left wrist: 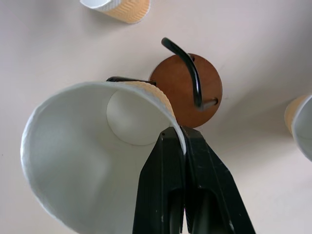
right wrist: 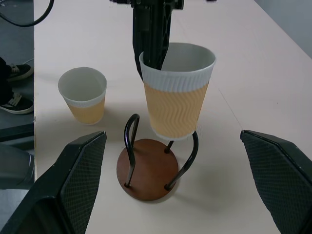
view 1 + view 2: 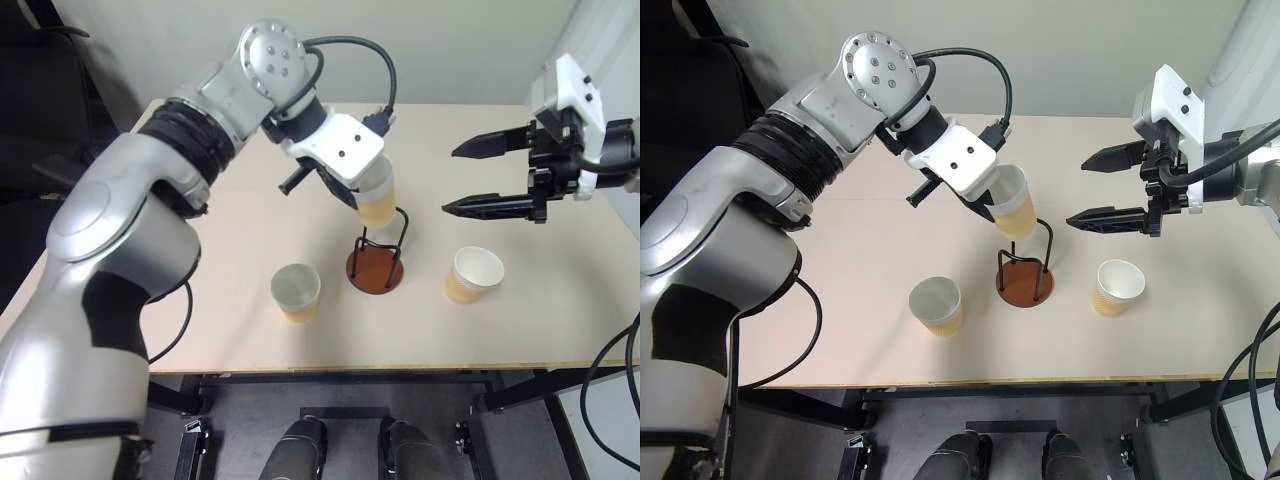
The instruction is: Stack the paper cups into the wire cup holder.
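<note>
My left gripper [image 1: 181, 134] is shut on the rim of a paper cup [image 3: 377, 205], one finger inside and one outside. The cup hangs tilted over the wire cup holder [image 3: 375, 270], its bottom level with the tops of the black wire loops [image 2: 130, 126] and above the reddish-brown base [image 2: 148, 168]. Two more paper cups stand upright on the table, one [image 3: 296, 292] left of the holder and one [image 3: 473, 274] right of it. My right gripper [image 3: 450, 180] hovers open to the right of the holder, above the table, with nothing between its fingers.
The light wooden table [image 3: 250, 345] ends at a front edge close to me. A dark chair [image 3: 40, 100] stands off its left side. A person's shoes [image 2: 12, 102] show on the floor beyond the table's front edge in the right wrist view.
</note>
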Robot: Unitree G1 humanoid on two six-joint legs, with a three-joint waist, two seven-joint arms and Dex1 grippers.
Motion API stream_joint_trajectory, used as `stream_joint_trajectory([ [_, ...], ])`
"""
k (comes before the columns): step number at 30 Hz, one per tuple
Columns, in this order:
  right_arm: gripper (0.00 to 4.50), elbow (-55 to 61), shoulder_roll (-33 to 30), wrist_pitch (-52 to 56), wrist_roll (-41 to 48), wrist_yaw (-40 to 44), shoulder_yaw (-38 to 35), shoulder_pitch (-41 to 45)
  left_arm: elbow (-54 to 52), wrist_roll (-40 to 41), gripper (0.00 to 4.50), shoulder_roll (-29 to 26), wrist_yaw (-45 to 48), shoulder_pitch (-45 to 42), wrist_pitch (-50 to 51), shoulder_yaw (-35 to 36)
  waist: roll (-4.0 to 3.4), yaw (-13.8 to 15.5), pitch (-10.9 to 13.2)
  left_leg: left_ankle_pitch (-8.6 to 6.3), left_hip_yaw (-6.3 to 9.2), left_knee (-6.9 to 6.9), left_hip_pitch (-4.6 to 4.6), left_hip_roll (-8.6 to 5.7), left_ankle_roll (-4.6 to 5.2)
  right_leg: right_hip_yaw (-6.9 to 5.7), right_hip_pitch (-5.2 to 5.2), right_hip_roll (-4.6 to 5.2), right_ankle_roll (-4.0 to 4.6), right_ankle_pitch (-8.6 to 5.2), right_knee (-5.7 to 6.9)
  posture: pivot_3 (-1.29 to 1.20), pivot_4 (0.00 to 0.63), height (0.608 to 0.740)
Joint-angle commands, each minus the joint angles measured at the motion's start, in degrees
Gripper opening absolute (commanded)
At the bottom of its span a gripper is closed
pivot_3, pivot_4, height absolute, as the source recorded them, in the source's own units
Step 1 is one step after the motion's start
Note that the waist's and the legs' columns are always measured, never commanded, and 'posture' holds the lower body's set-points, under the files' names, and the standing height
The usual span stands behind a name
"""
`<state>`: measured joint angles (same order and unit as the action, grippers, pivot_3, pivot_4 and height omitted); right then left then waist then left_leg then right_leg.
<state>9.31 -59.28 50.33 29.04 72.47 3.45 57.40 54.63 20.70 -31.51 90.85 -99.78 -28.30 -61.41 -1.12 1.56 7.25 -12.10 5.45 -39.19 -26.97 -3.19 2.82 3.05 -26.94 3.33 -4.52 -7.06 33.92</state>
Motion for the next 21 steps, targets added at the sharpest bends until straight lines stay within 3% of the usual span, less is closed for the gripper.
stream_joint_trajectory([
  [1, 4.50, 0.84, -1.31, -0.51, 0.39, -0.34, -2.31, 1.02, -1.67, 0.79, 0.06, 0.04, 1.65, -0.68, 0.10, 1.39, 0.01, 0.01, 0.00, 0.00, 0.02, 0.01, 0.00, 0.00, 0.00, 0.01, 0.00, 0.00, -0.01, 0.00, 0.00, 0.00, 0.150, 0.740],
  [21, 4.50, 1.64, -1.70, -0.04, 0.98, -1.09, -2.92, 0.10, 2.10, -4.95, 0.06, 4.40, 1.65, 1.35, -2.65, 4.02, 0.01, 0.07, 0.00, 0.00, -0.04, -0.04, 0.02, 0.02, 0.02, 0.02, 0.03, 0.01, -0.17, 0.10, 0.01, 0.00, 0.150, 0.740],
])
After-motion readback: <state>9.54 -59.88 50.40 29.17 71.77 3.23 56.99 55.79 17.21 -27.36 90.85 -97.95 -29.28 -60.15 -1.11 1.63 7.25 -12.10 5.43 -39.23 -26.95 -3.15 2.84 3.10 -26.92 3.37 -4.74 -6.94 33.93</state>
